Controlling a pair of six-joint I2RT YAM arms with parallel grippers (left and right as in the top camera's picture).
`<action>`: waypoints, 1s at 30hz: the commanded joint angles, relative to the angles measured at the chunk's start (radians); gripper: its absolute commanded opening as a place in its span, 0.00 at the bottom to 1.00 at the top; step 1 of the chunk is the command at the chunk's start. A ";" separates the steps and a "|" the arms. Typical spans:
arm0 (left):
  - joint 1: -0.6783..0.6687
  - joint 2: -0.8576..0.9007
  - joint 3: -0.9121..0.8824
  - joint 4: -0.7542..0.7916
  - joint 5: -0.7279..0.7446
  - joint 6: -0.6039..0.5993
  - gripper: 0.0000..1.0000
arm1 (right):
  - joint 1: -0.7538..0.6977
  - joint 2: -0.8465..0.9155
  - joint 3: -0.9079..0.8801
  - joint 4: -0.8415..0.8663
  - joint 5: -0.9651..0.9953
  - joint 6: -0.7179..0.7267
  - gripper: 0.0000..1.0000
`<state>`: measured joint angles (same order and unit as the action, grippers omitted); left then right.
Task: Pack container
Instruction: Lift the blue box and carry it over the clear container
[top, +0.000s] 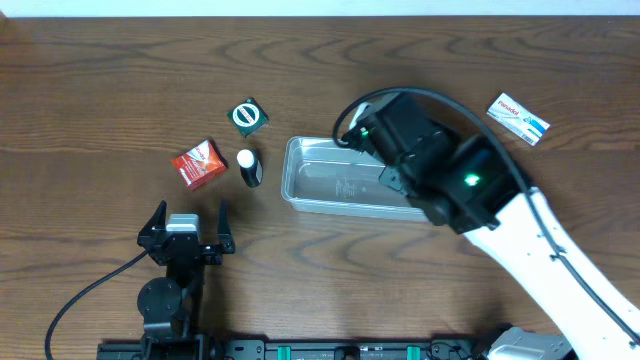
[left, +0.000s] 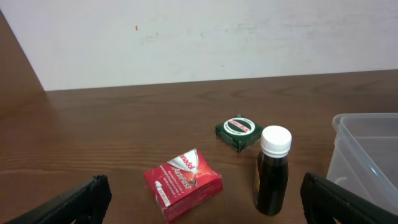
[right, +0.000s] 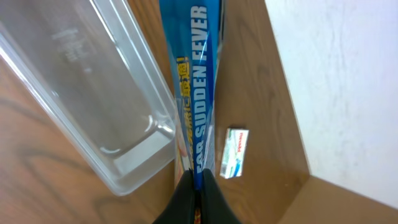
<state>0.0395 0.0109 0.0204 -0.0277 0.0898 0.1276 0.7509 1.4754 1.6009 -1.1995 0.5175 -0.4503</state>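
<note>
Since the blue pack (right: 196, 81) is pinched in the right gripper (right: 198, 190) at the right end of the container (top: 335, 185), mid-table, it's best lowered flat inside before release. Left gripper (top: 190, 228): spread open.

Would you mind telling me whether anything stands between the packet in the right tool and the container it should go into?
Nothing visible does. The right tool is shut on the blue packet right by the rim of the container, whose inside looks empty.
</note>
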 joint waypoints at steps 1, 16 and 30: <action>0.005 -0.006 -0.016 -0.036 0.007 -0.008 0.98 | 0.033 0.003 -0.086 0.053 0.135 -0.060 0.01; 0.005 -0.006 -0.016 -0.036 0.007 -0.008 0.98 | 0.055 0.003 -0.330 0.359 0.081 -0.108 0.01; 0.005 -0.006 -0.016 -0.035 0.007 -0.008 0.98 | 0.111 0.003 -0.352 0.375 -0.053 -0.145 0.01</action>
<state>0.0395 0.0109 0.0204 -0.0277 0.0898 0.1280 0.8261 1.4818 1.2526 -0.8310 0.4934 -0.5659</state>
